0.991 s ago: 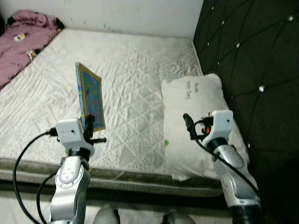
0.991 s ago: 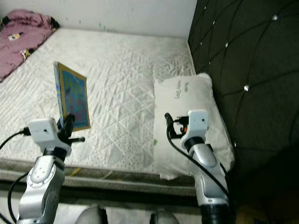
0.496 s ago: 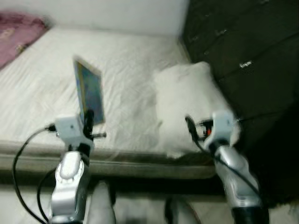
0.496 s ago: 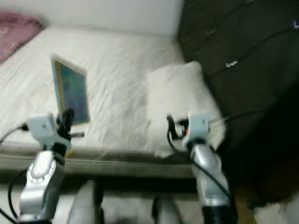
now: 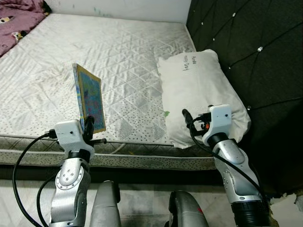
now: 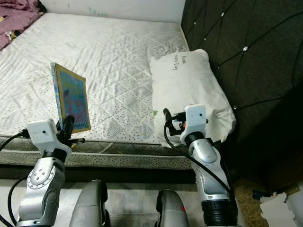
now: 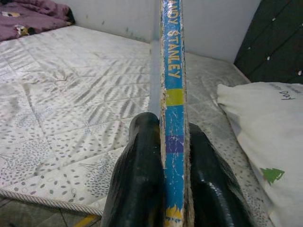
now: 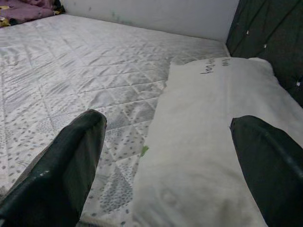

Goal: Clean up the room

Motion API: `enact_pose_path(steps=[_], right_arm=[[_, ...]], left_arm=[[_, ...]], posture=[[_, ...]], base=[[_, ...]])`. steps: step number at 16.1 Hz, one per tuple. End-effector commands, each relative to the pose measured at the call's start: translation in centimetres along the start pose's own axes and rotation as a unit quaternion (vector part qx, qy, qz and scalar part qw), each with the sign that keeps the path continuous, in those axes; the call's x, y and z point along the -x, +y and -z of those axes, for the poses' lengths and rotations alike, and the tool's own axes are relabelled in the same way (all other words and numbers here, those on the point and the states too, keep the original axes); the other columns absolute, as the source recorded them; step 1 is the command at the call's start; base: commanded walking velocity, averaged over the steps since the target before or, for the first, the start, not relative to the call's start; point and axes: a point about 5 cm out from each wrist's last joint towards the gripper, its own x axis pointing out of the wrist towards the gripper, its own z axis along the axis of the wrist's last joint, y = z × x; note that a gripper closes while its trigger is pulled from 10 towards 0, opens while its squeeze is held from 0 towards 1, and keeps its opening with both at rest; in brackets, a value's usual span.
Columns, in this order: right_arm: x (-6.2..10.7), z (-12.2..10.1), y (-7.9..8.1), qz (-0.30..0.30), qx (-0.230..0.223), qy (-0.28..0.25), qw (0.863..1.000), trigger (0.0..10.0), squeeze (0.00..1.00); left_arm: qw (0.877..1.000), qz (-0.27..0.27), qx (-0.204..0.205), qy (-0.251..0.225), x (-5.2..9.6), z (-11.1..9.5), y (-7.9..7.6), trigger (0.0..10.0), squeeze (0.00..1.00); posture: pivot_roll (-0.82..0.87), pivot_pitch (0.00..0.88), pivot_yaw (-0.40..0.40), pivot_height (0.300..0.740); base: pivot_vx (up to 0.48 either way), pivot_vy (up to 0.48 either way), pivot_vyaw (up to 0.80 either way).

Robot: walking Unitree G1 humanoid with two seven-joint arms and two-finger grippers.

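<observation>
My left gripper (image 5: 88, 126) is shut on the lower end of a thin colourful book (image 5: 89, 96), held upright over the near edge of the mattress (image 5: 118, 52). In the left wrist view the book's blue spine (image 7: 173, 109) sits squeezed between the two black fingers (image 7: 139, 175). My right gripper (image 5: 188, 121) is open, raised in front of the white pillow's (image 5: 199, 90) near end with nothing between its fingers (image 8: 71, 161).
A black tufted headboard (image 5: 246, 52) rises on the right of the bed. Pink bedding (image 5: 16, 19) lies at the far left corner. The floor shows beside my legs, with crumpled white paper (image 6: 279, 203) at the lower right.
The view has pulled back from the bed and shifted, so the mattress edge and floor now show. The book stays in my left gripper; both grippers have moved lower.
</observation>
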Motion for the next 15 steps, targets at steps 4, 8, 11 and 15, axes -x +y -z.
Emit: enact_pose_path(steps=[4,8,11,15], right_arm=[[0.12,-0.42,0.09,-0.015,-0.006,-0.011,1.0,10.0,0.0],[0.15,-0.49,0.17,-0.021,-0.007,-0.014,1.0,10.0,0.0],[-0.02,-0.62,0.33,-0.028,-0.006,-0.015,0.999,10.0,0.0],[-0.1,-0.64,0.32,-0.031,-0.005,-0.014,0.999,10.0,0.0]], left_arm=[[0.999,0.019,0.002,-0.039,-0.45,-1.45,-0.56,10.0,0.0],[0.999,0.024,0.007,-0.038,-0.6,-1.4,-0.84,10.0,0.0],[0.999,0.022,0.005,-0.034,-0.81,-1.27,-0.84,10.0,0.0],[1.0,0.01,0.017,-0.019,-1.1,-0.92,-0.74,10.0,0.0]], posture=[[-0.1,0.006,-0.059,0.644],[-0.1,0.01,-0.06,0.644],[-0.1,0.021,-0.061,0.644],[-0.11,0.025,-0.064,0.644]], base=[[0.379,0.0,0.0],[0.48,0.0,0.0],[0.329,0.0,0.0],[0.068,0.0,0.0]])
